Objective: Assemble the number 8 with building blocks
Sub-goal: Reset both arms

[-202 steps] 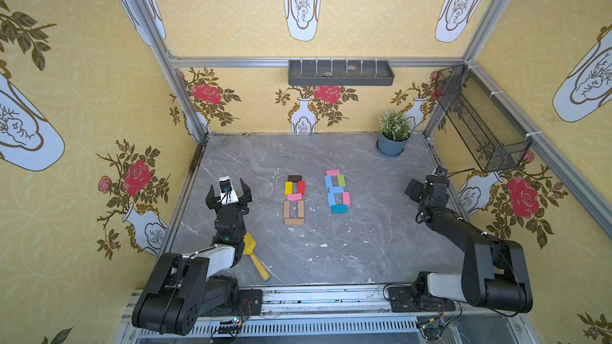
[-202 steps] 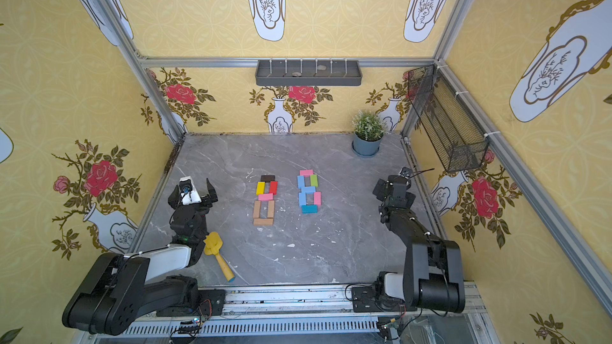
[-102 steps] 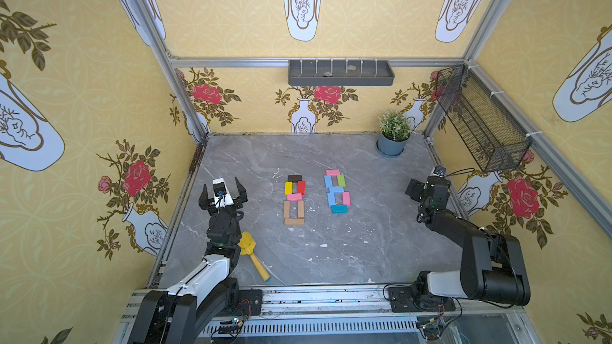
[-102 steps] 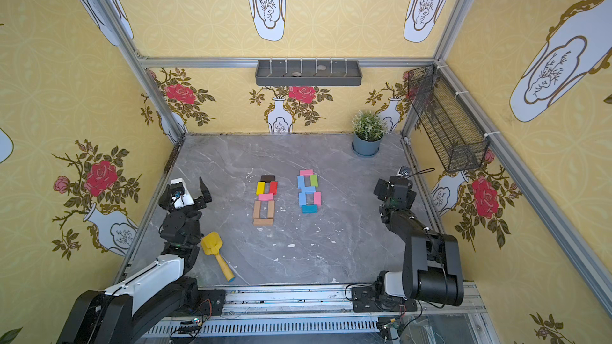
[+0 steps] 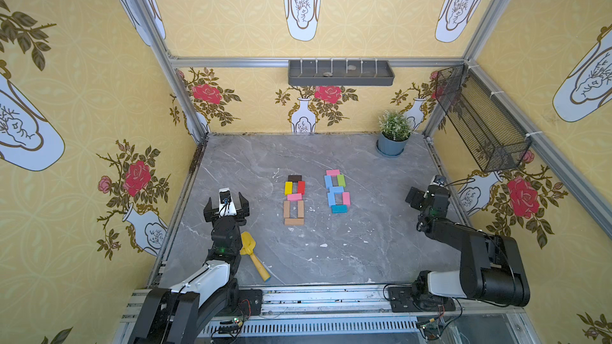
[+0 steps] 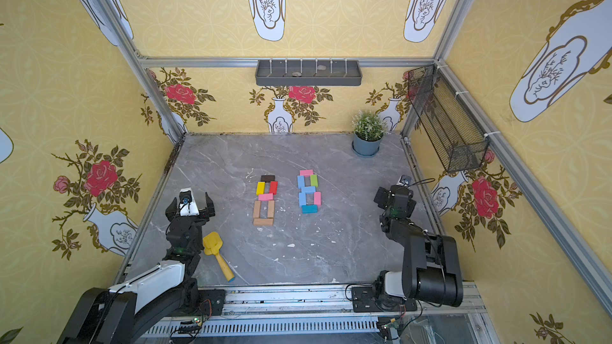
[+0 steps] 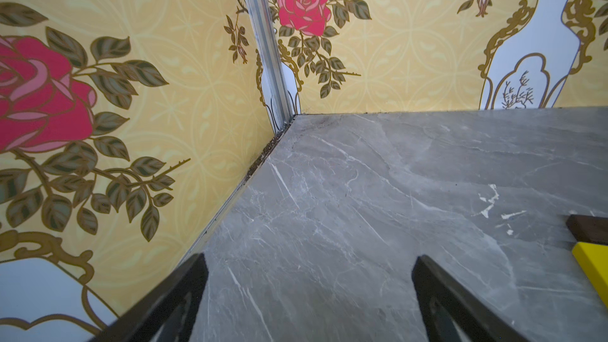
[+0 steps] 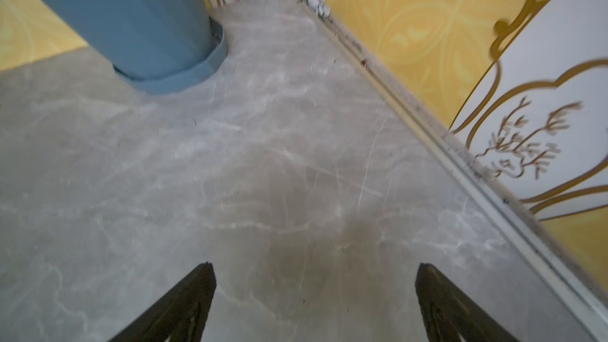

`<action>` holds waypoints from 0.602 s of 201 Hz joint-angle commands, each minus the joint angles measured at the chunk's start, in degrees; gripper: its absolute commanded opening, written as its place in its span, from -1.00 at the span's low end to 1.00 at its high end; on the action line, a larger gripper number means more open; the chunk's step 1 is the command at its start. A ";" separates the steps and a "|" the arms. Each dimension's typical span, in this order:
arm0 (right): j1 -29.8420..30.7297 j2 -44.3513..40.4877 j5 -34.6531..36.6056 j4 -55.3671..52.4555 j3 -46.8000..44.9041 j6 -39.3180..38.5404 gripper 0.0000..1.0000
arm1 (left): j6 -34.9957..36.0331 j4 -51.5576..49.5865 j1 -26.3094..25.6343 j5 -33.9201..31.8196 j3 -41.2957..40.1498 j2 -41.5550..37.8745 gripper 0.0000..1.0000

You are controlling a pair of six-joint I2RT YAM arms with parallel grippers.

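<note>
The building blocks lie flat mid-table as two figures of 8, seen in both top views. The left figure [image 5: 294,199] has dark brown, yellow, red, pink and tan wood bricks. The right figure [image 5: 337,190] has pink, light blue, green and teal bricks. My left gripper [image 5: 226,205] hovers open and empty by the left wall, well left of the blocks; its wrist view shows bare table between the jaws [image 7: 309,268], with the dark brown brick [image 7: 589,228] and yellow brick [image 7: 592,264] at the frame's edge. My right gripper [image 5: 427,191] is open and empty near the right wall [image 8: 314,274].
A yellow toy shovel [image 5: 253,254] lies on the table beside my left arm. A potted plant [image 5: 394,134] stands at the back right corner, its blue pot [image 8: 131,18] ahead of my right gripper. A wire basket [image 5: 480,124] hangs on the right wall, a grey shelf [image 5: 341,74] on the back wall.
My left gripper has drawn back a little toward the table's front as its arm folded lower. The right gripper has sunk a little, and the blocks have stayed where they were.
</note>
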 commanded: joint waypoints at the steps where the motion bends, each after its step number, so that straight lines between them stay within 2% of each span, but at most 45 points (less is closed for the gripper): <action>1: 0.00 -0.50 -5.17 10.77 -1.92 -1.13 0.95 | -0.23 6.69 0.40 1.82 -0.31 3.65 1.00; 26: 0.24 2.84 -9.19 16.70 -3.59 -3.88 0.95 | -0.15 7.94 0.95 3.71 0.69 7.56 1.00; 37: 0.69 2.36 -9.84 12.81 -2.17 -4.35 0.95 | -0.36 8.99 1.35 4.45 0.61 8.76 1.00; 83: 1.40 2.84 -10.82 14.69 -2.79 -5.45 0.95 | 0.11 13.83 2.55 8.44 1.44 16.04 1.00; 121: 1.17 2.43 -13.77 15.95 -3.59 -5.77 0.95 | 0.12 10.46 2.62 8.81 2.83 15.70 0.99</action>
